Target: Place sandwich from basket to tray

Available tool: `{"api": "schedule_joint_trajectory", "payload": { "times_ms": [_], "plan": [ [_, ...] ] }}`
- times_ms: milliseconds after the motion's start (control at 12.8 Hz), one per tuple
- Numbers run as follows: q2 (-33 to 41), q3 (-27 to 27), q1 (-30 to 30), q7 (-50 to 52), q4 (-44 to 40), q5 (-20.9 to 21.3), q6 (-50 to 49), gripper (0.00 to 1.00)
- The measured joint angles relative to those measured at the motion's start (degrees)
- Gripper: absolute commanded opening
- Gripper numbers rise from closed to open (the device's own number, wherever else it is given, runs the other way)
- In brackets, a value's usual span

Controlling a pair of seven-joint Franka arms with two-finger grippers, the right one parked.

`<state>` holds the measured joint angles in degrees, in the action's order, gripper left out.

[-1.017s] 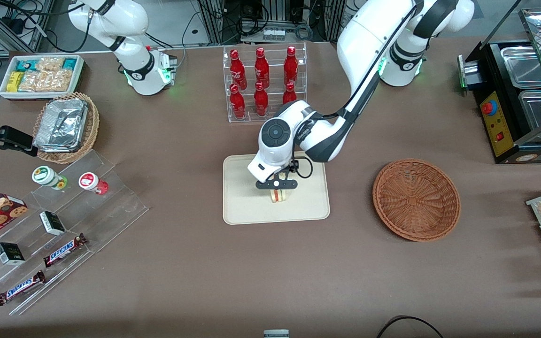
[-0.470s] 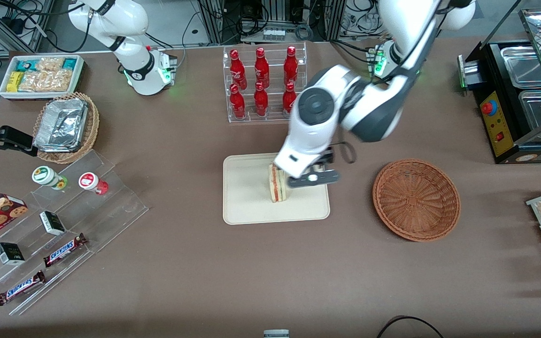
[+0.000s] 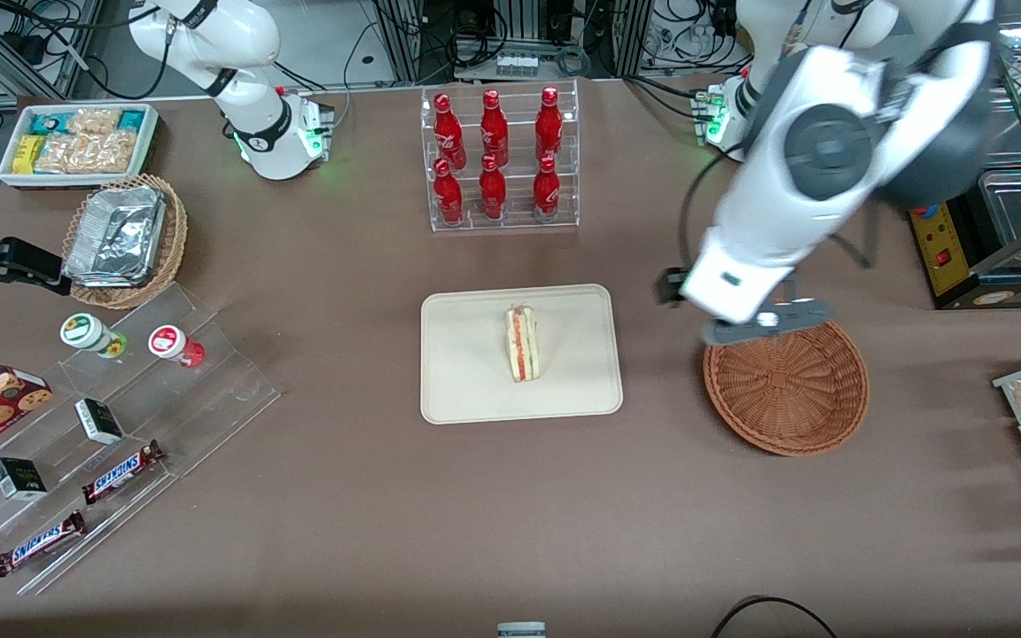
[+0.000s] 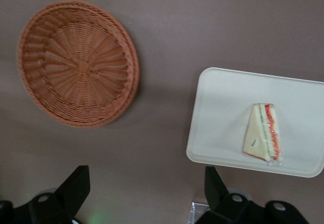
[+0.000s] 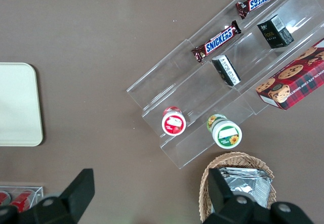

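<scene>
while the sandwich (image 3: 521, 344) rests on the tray (image 3: 466, 390), the gripper (image 4: 147, 196) hangs high above the basket's (image 3: 785, 390) twelve-o'clock rim, jaws spread, holding nothing.

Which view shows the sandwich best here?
The left wrist view: the sandwich lies unobstructed on the tray, triangular face in view. The front view shows mainly its filling edge; the right wrist view misses it. The open end effector hovers over the basket.

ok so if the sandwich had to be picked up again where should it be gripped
Probably across the two flat bread faces of the sandwich, coming straight down from above. It stands on edge on the tray with its striped filling edge up, so those faces are exposed. The open gripper hangs over the basket rim.
</scene>
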<state>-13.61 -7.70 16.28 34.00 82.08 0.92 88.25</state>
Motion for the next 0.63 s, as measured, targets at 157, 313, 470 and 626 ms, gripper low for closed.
{"api": "schedule_joint_trajectory", "payload": {
  "times_ms": [157,313,470,626],
  "plan": [
    [2.0,0.1,-4.2,-5.2,0.4,0.0,-2.8,1.0],
    [5.1,0.1,-8.7,-10.5,2.2,0.1,-3.7,1.0],
    [9.2,0.1,-12.8,-16.0,5.6,0.1,-3.8,1.0],
    [12.4,0.2,-15.0,-20.2,8.7,0.1,-3.8,1.0]
  ]
}}
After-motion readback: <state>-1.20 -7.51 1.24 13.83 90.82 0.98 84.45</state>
